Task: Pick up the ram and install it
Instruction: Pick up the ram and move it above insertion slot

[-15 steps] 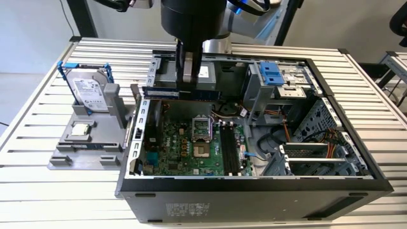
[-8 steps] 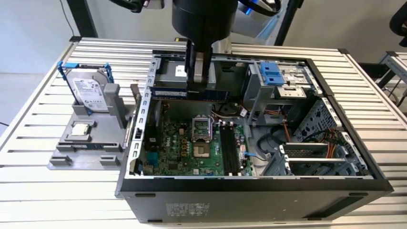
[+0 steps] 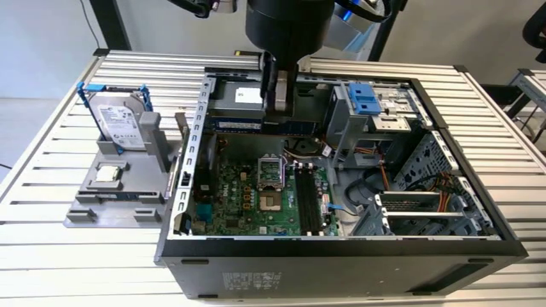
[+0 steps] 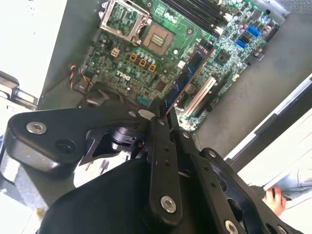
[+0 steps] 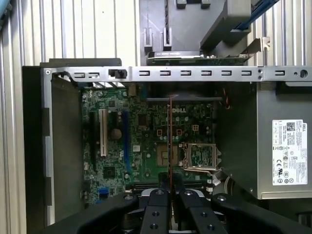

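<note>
Black fingers point(image 5: 157, 204) are closed flat on the ram point(image 5: 169, 141), one on each face, gripping it near the middle of its length. No gap shows between the pads and the board in either wrist view. In the first wrist view the ram is seen edge-on, a thin line running out from the fingers. In the second wrist view its blue face with dark chips point(image 4: 187, 73) runs outward from the fingers point(image 4: 158, 146).

Ram position: held in the air over the green motherboard point(image 3: 247, 204), inside the open computer case point(image 3: 341, 246). It touches nothing but the fingers. In the exterior view the strip point(image 3: 243, 125) hangs level at the far end of the case, with the arm coming straight down onto it. The fingers point(image 3: 277, 96) hold it near its middle.

Long black memory slots point(image 3: 307, 198) lie on the board, nearer the camera in the exterior view. The ram is well apart from them and turned roughly crosswise to their length. The square processor socket point(image 3: 271, 169) sits just beside the slots, on the exterior view's left of them. In the first wrist view the ram's edge passes just beside this socket point(image 5: 197, 156).

Outside the case, on the exterior view's left: a grey stand point(image 3: 128, 192) on the slatted metal desk point(image 3: 51, 256). A silver hard drive point(image 3: 115, 121) in a blue frame stands upright in it. A small square silver chip point(image 3: 109, 173) lies flat on the stand.
</note>
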You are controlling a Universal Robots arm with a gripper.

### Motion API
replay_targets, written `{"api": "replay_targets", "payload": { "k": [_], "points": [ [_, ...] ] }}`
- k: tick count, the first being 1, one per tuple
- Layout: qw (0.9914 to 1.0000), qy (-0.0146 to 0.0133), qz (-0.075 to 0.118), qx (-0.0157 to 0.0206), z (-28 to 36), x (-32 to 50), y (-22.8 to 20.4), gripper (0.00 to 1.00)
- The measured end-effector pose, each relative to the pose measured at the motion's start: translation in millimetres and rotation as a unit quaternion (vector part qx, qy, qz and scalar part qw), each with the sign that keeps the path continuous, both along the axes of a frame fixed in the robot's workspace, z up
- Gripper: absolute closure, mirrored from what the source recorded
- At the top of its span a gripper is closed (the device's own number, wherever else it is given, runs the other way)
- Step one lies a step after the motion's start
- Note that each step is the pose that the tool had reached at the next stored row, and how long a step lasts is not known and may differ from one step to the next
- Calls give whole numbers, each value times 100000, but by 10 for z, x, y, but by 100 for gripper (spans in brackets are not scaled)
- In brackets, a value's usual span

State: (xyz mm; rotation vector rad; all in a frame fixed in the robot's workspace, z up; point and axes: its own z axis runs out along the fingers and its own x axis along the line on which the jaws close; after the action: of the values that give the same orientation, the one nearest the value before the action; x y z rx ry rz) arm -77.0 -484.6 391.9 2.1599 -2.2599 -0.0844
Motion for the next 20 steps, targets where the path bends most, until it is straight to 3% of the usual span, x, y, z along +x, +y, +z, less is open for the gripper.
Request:
{"api": "replay_targets", "payload": {
  "k": [18, 19, 20],
  "points": [
    [100000, 0, 112, 2, 0, 290, 9, 100],
    [100000, -1, 117, 1, 0, 426, 15, 100],
    [100000, -2, 114, 6, -1, 443, 15, 100]
  ]
}}
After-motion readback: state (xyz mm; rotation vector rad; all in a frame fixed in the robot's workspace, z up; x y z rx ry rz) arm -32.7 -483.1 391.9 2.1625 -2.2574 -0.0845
